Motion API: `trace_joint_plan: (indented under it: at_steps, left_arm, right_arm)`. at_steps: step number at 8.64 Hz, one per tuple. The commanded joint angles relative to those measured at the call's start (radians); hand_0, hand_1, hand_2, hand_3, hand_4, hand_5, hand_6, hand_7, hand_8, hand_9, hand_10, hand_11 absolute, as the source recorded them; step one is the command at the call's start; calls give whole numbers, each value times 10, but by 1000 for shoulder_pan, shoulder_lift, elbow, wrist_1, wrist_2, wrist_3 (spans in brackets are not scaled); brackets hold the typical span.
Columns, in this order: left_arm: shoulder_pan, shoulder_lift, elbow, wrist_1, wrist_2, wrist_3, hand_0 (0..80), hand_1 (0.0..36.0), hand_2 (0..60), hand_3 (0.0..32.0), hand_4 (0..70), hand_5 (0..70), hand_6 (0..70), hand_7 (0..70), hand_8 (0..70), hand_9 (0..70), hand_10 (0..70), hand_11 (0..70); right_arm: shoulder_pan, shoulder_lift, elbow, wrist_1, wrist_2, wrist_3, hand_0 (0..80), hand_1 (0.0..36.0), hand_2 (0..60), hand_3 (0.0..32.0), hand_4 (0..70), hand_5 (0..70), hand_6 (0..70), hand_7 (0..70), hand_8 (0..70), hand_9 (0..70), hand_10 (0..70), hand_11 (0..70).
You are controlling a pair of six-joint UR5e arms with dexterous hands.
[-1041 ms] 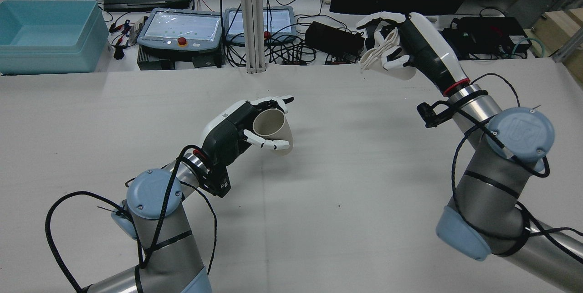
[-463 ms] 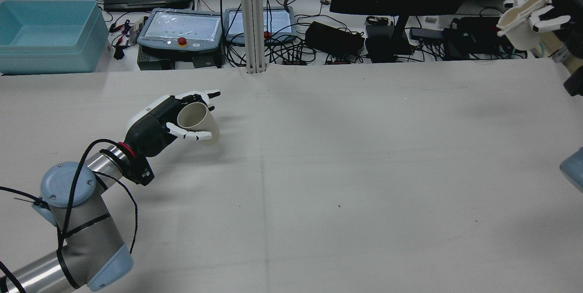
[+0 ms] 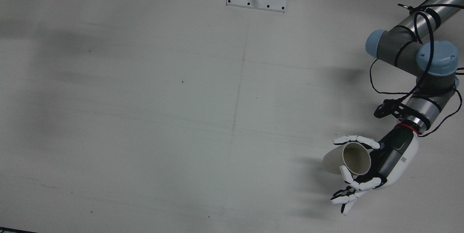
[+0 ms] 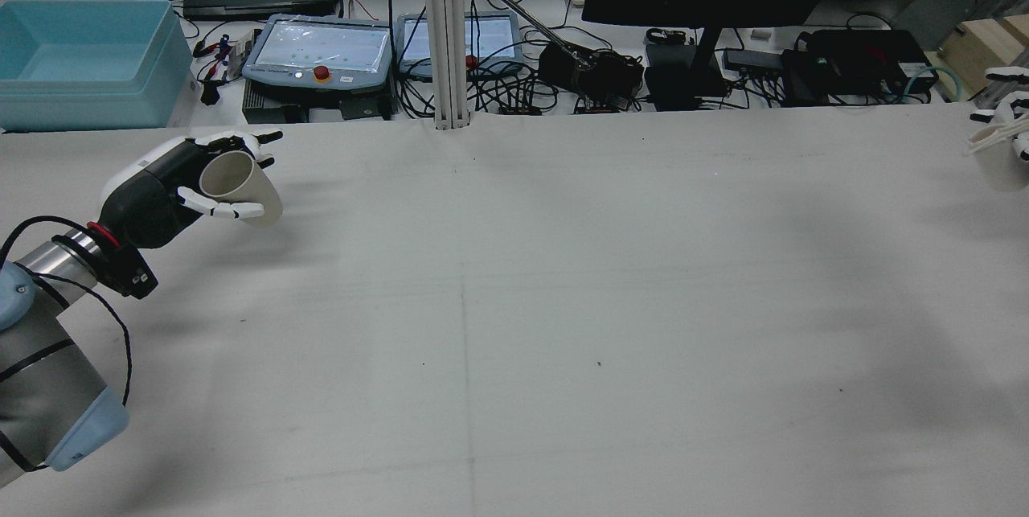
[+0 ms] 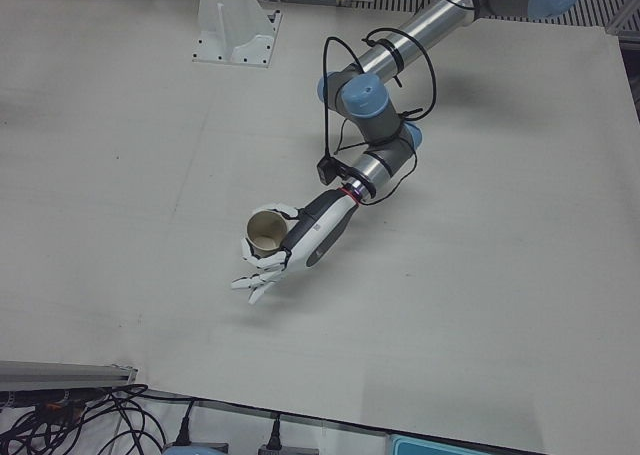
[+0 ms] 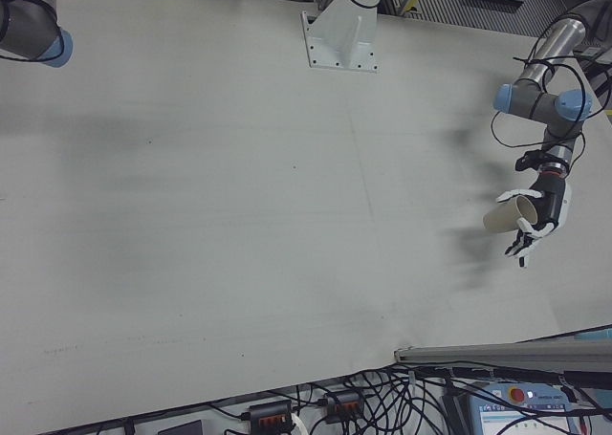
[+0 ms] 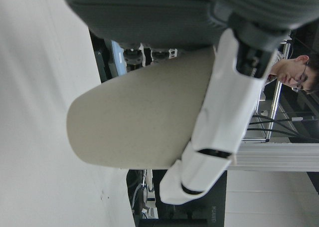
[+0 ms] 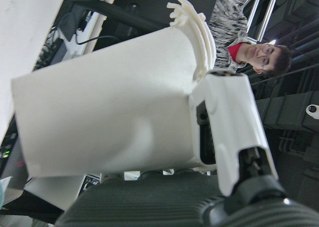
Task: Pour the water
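Beige cup (image 4: 241, 187), clamped in the left hand (image 4: 173, 187), sits at nine o'clock; white cup (image 4: 997, 159), gripped by the right hand (image 4: 1014, 125), at three; both apart, so pouring needs them brought together.

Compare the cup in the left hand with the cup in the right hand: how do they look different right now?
The left hand's cup is beige with a round, undeformed rim; the right hand's cup is whiter, and white strands hang over its rim. The left hand's cup shows fully in the rear view, tilted toward the camera; the right hand's cup is cut off at that view's right edge. Each is held above the table by its hand.
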Motion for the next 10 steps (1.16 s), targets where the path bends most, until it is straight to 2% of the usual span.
trace_joint_plan:
  at_steps: [1,2,3,4,5,6,7,9,10]
  left_arm:
    - [-49,139,3,-81,11,29,800,360,600,0,517,700,168,162,58,27,86,166]
    - [-60,208,12,-130,12,40,800,360,600,0,518,700,166,161,57,26,85,164]
    - [-99,280,18,-202,12,73,800,360,600,0,515,700,166,161,59,29,86,166]
    - [-127,307,50,-245,30,84,800,360,600,0,511,700,164,158,58,28,86,166]
    - [-157,309,83,-283,43,113,800,360,600,0,525,700,171,165,61,31,87,168]
    - [-168,309,100,-299,46,147,800,360,600,0,522,700,169,164,63,33,86,167]
    - [-170,309,132,-316,46,155,800,360,600,0,512,700,166,160,62,32,84,164]
    - [-161,310,163,-319,46,160,800,360,600,0,476,700,170,153,66,31,78,156]
    - [-159,310,175,-319,46,158,800,360,269,0,365,700,162,136,59,18,62,132]
  right_arm:
    - [-2,86,-265,90,50,-42,800,360,600,0,60,235,484,544,452,595,157,271]
    - [1,90,-266,89,54,-33,800,360,600,0,14,227,440,472,425,555,141,248]
    - [-4,89,-265,89,51,5,800,360,444,0,63,197,396,421,352,465,75,147]
    - [-17,90,-257,87,49,50,632,293,48,2,0,93,115,45,21,17,0,0]
    - [-15,92,-246,87,48,58,524,185,0,292,0,48,1,0,0,0,0,0]
    - [-11,89,-216,83,46,55,503,158,0,320,0,38,0,0,0,0,0,0]
    - [-11,86,-193,80,45,53,495,148,0,320,0,36,0,0,0,0,0,0]
    - [-16,83,-179,78,43,52,501,172,0,320,0,43,0,0,0,0,0,0]
    - [-22,81,-177,78,41,50,505,182,6,320,0,45,0,0,0,0,0,0]
